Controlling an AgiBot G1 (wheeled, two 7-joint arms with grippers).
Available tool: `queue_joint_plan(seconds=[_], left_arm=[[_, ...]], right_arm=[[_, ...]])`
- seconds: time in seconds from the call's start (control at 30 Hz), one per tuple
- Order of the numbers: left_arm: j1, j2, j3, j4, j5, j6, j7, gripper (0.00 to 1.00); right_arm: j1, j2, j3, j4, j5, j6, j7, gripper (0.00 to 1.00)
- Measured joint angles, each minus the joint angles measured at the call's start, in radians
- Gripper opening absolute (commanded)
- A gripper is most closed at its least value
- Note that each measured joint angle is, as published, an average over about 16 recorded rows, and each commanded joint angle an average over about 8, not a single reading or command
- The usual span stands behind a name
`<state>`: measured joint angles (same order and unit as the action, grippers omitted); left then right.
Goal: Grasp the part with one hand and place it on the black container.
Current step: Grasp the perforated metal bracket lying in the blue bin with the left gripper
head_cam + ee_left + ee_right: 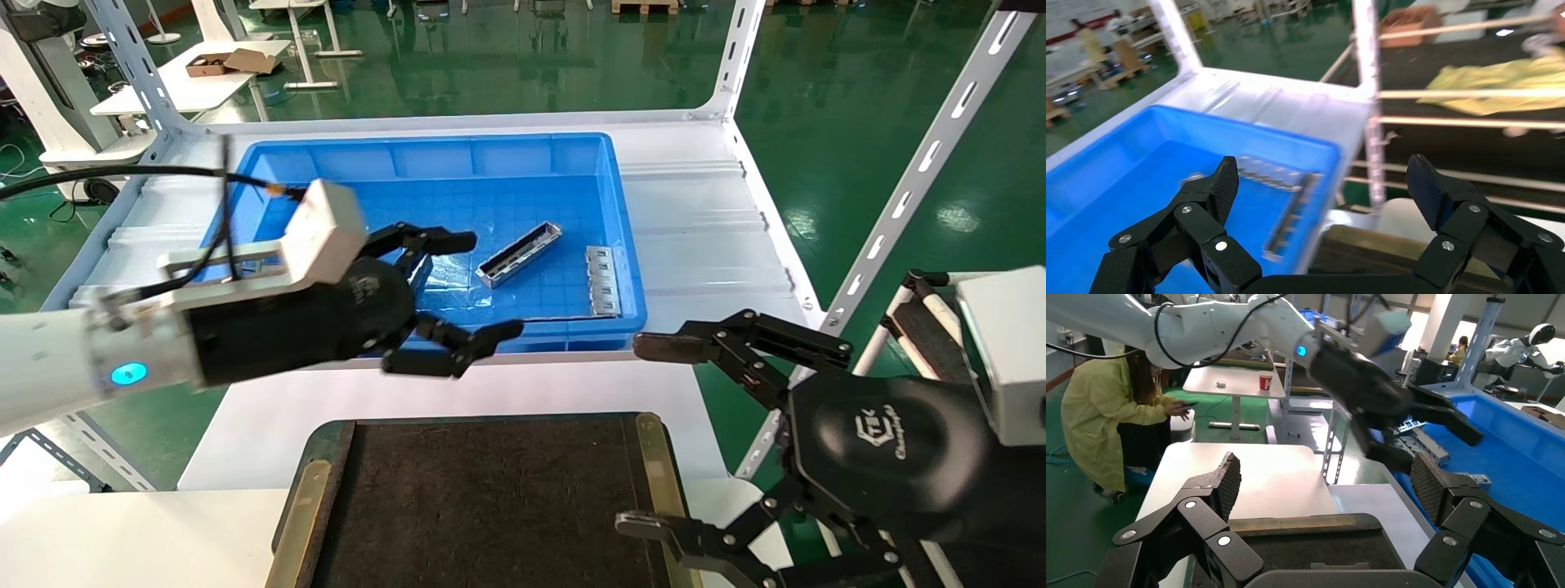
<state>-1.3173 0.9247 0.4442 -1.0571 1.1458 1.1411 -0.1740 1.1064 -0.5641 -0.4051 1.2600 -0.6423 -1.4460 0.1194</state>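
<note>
One part is seen lying in the blue bin, beside one tabbed plate. The left gripper is held spread and empty over the bin; the right gripper is parked spread beside the one black container.

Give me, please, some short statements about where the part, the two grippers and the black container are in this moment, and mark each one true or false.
1. The part lies inside the blue bin. True.
2. The left gripper is shut on the part. False: its fingers are spread open and hold nothing, and the part lies apart from them on the bin floor.
3. The black container already carries the part. False: no part lies on its dark surface.
4. The right gripper is open, near the right edge of the black container. True.
5. A second metal piece lies in the bin beside the part. True.
</note>
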Motion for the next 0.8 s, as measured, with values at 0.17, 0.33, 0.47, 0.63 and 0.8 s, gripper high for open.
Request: queue_joint_plan(seconds=[0.17, 0.33, 0.47, 0.63, 0.8], left_arm=[[-0.076, 0.12, 0.045, 0.15, 0.093, -0.09, 0.026, 1.0], [-0.147, 0.243, 0.079, 0.332, 0.165, -0.181, 0.073, 1.0], [-0.196, 0.328, 0.099, 0.476, 0.199, -0.252, 0.119, 1.0], [-0.236, 0.404, 0.129, 0.612, 0.21, -0.337, 0.164, 0.5], [-0.253, 0.439, 0.172, 0.684, 0.191, -0.406, 0.183, 0.0]], right_arm=[[0.0, 0.0, 0.0, 0.0, 0.0, 0.0, 0.0, 1.0], [0.0, 0.0, 0.0, 0.0, 0.0, 0.0, 0.0, 1.0], [0.0, 0.0, 0.0, 0.0, 0.0, 0.0, 0.0, 1.0], [0.0, 0.0, 0.0, 0.0, 0.0, 0.0, 0.0, 0.6], [0.0, 0.0, 0.0, 0.0, 0.0, 0.0, 0.0, 0.02]])
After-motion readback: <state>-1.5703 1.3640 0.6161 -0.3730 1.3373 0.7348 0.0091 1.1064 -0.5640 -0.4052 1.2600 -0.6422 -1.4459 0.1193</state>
